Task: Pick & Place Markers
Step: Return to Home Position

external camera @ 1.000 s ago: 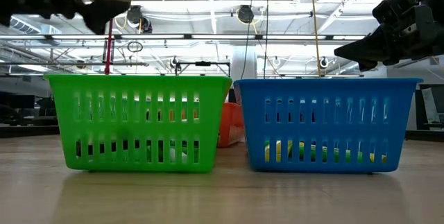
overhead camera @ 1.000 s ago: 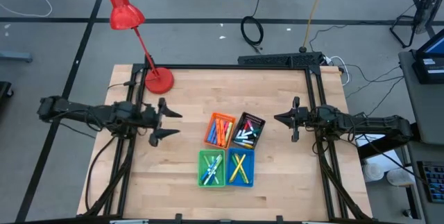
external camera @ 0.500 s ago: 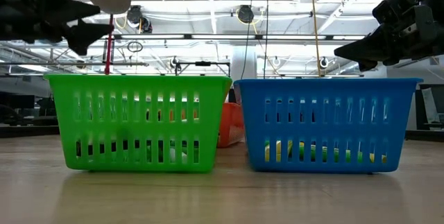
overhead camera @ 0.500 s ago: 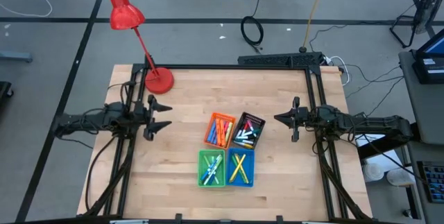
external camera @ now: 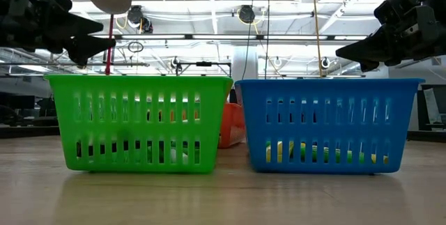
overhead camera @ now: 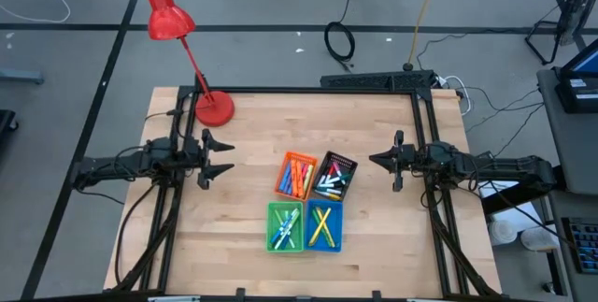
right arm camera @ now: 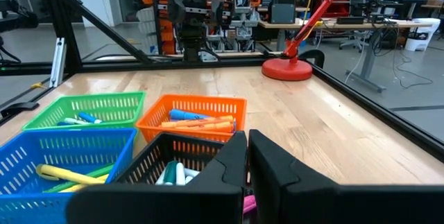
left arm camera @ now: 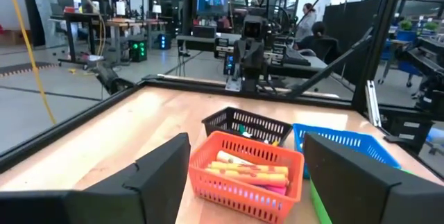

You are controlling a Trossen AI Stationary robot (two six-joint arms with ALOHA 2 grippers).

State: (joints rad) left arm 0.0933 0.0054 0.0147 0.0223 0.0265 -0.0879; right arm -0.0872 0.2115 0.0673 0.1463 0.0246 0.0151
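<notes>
The left end effector (overhead camera: 221, 156), fingers spread wide, is held near the surface's (overhead camera: 252, 124) left edge, drawn back since a second ago. The right end effector (overhead camera: 377, 160), closed and empty, is unmoved near the right edge. A lamp (overhead camera: 213, 107) is stood at the far left corner. Markers (right arm camera: 198, 123) are gathered mid-surface in the orange bin (right arm camera: 194, 100), black bin (right arm camera: 159, 154), green bin (right arm camera: 90, 98) and blue bin (right arm camera: 69, 148).

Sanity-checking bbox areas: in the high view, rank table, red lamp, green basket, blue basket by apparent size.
Largest to smallest, high view:
1. table
2. red lamp, counted head to base
3. green basket and blue basket: they look the same size, so I won't rank them.
</notes>
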